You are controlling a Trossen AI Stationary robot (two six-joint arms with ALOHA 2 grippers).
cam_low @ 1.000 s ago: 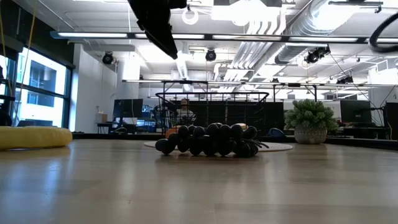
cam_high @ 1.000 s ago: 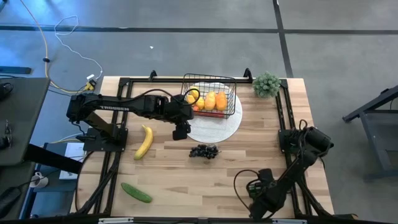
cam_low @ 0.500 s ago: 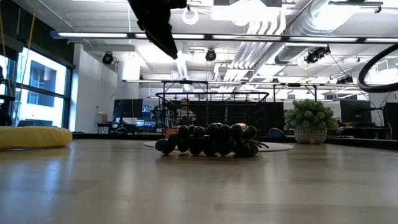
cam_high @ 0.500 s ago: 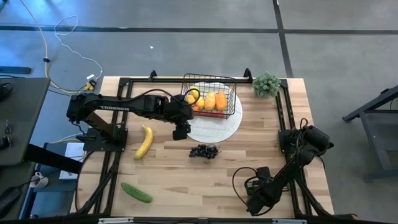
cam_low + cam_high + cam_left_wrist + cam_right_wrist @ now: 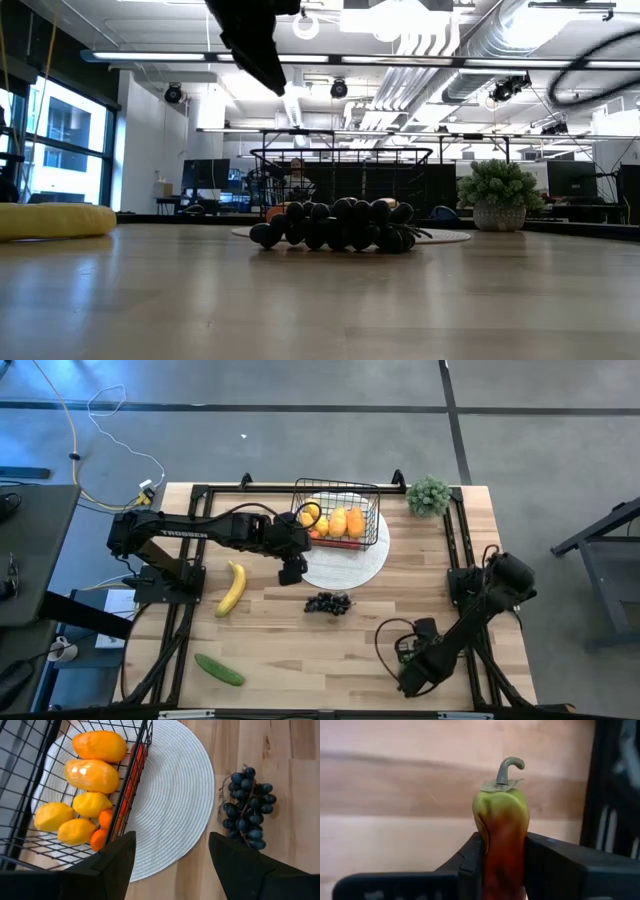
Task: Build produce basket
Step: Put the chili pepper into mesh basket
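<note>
The black wire basket (image 5: 338, 515) stands on the round white plate (image 5: 362, 565) at the table's far middle, with yellow and orange produce inside (image 5: 92, 775). My left gripper (image 5: 291, 573) (image 5: 172, 845) hovers open over the plate's left edge, beside the basket. Dark grapes (image 5: 328, 603) (image 5: 247, 807) lie on the wood just near of the plate. A banana (image 5: 232, 588) and a cucumber (image 5: 218, 669) lie at the left. Near the front right edge, my right gripper (image 5: 412, 660) is shut on a green-and-red pepper (image 5: 501, 825). My right gripper pinches the pepper's red lower body (image 5: 502, 857) between its two fingers (image 5: 547, 862). The pepper lies along the fingers, and its green top with the curled stem (image 5: 507, 770) sticks out past their tips. Whether it rests on the table I cannot tell.
A small green bushy plant (image 5: 429, 495) stands at the far right corner. Black frame rails (image 5: 455, 550) run along the table's left and right sides. Bare wood lies between the grapes and the right gripper.
My right arm has shifted a little away from the table's near edge, and its cable loop has swung leftward in the low view. The left arm, the basket and the loose produce have stayed where they were.
</note>
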